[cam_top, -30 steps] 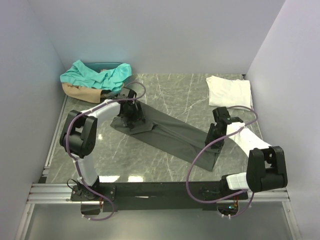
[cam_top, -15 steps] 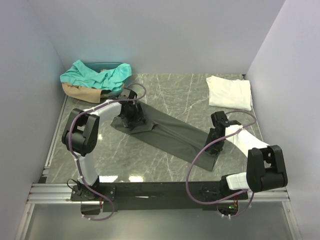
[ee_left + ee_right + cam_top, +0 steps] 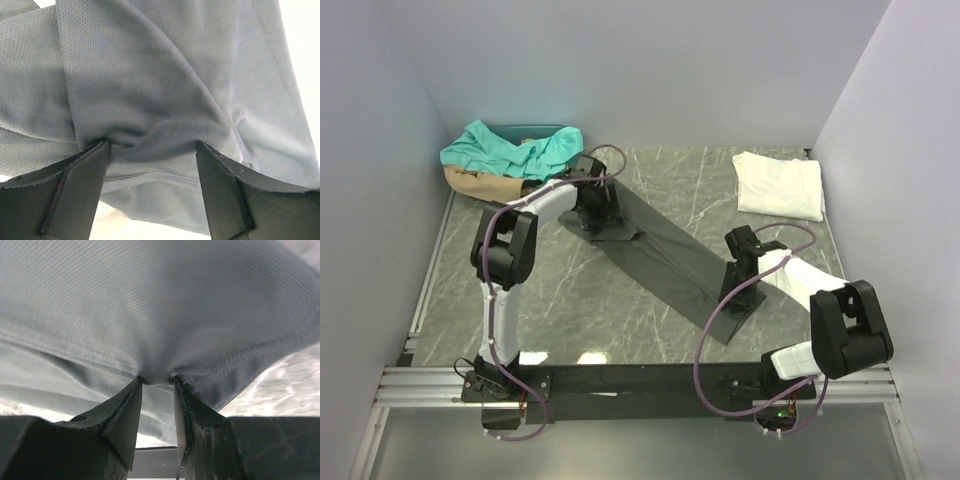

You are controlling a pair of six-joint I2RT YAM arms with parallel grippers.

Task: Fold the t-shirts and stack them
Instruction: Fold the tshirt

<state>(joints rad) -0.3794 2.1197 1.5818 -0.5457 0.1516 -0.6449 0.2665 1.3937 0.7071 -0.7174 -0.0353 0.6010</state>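
Note:
The dark charcoal grey t-shirt (image 3: pixel 665 255) lies stretched in a long diagonal band across the marble table (image 3: pixel 650 180). My left gripper (image 3: pixel 603 213) is open on its far left end; in the left wrist view the cloth (image 3: pixel 150 75) bunches between my fingers (image 3: pixel 85 175). My right gripper (image 3: pixel 740 272) is part open on its near right end; in the right wrist view the cloth (image 3: pixel 150 300) lies at the parted tips (image 3: pixel 157 379). A folded white t-shirt (image 3: pixel 780 185) lies at the back right. Teal (image 3: pixel 510 148) and tan (image 3: pixel 475 183) shirts are heaped at the back left.
Grey walls close the table at the left, back and right. A metal rail (image 3: pixel 640 385) with both arm bases runs along the near edge. Purple cables (image 3: pixel 715 330) loop from each arm over the table.
The left gripper moved toward the back right and the right gripper slightly left, taking the dark shirt with them. The shirt is now pulled into a narrower, straighter band and its near end still lies on the table by the front edge.

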